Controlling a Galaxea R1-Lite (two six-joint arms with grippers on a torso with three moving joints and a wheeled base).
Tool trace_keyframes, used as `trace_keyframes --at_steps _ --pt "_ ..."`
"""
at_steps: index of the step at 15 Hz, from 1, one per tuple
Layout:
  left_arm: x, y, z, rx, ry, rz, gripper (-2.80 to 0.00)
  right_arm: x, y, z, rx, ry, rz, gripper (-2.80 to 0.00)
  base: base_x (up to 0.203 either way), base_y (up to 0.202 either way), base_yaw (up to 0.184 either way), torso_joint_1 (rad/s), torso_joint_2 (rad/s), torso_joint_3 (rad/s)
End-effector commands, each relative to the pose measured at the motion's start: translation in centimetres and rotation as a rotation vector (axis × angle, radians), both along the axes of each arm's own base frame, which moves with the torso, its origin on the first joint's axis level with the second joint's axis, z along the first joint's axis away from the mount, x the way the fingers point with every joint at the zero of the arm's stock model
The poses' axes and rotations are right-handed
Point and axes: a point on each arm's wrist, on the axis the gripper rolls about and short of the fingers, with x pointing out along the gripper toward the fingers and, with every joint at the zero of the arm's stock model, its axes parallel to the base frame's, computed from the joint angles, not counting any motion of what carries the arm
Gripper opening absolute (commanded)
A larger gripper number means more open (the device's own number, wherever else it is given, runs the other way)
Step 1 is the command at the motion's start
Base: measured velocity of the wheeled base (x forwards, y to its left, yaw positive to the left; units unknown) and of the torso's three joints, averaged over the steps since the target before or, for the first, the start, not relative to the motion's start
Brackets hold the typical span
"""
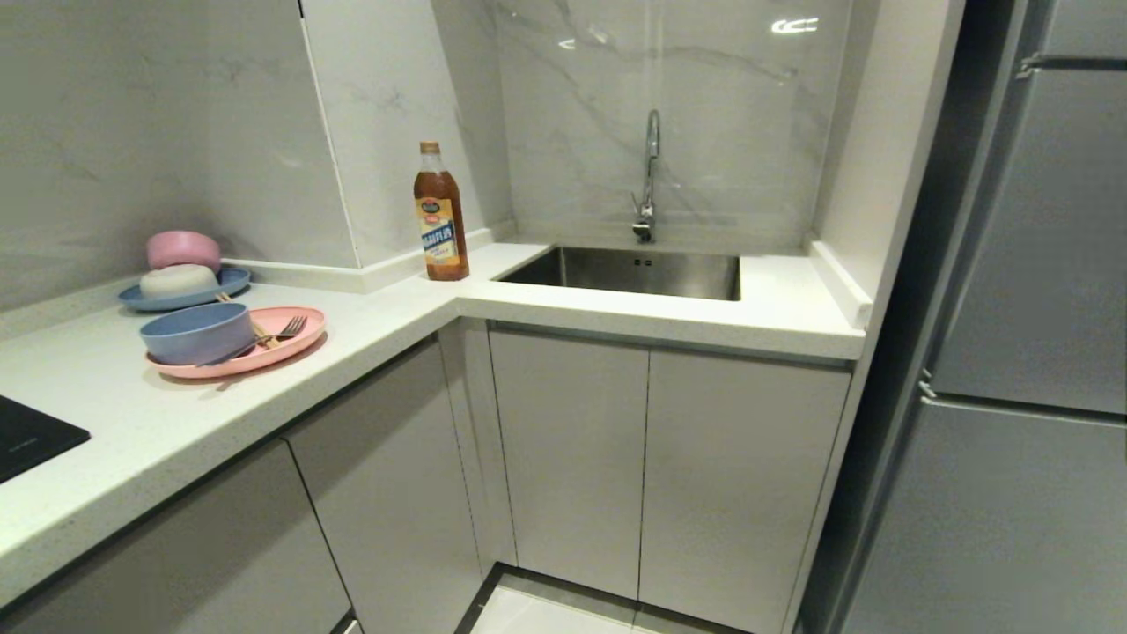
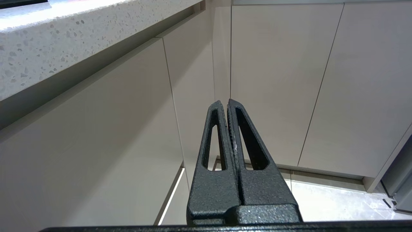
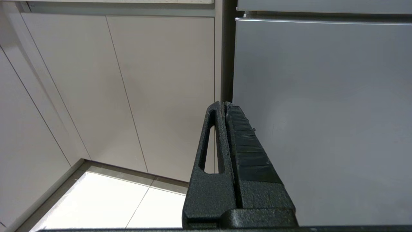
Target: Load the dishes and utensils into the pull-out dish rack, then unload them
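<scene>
Plate, wide pale-pink plastic [image 1: 290, 345], far left on counter: one light-blue round bowl [image 1: 197, 332], one silver fork [image 1: 283, 333] on it. Left gripper [image 2: 224, 103], right gripper [image 3: 223, 104]: fingers together, empty, low by cabinets.

The head camera is looking forward and down from above the L-shaped counter [image 1: 370, 335], taking in the sink [image 1: 629, 271] and the fridge [image 1: 1030, 264]. Both wrist cameras are sitting low, facing level at the cabinet doors [image 2: 273, 80] from close by. The right one is also catching the fridge front [image 3: 322, 112]; all three are probably sharing the doors below the sink.
</scene>
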Motion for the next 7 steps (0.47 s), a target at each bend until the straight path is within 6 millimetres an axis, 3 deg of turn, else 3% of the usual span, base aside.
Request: trace_keyframes --at_steps 1,7 --pt "0.00 0.00 -0.01 0.001 0.001 -0.001 -2.80 0.01 0.00 -0.04 0.001 0.001 0.001 -2.80 0.000 0.000 0.000 0.000 0.00 0.000" --pt "0.00 0.00 0.00 0.001 0.000 0.000 -2.80 0.01 -0.01 -0.04 0.013 0.001 -0.002 -2.80 0.000 0.000 0.000 0.000 0.00 0.000"
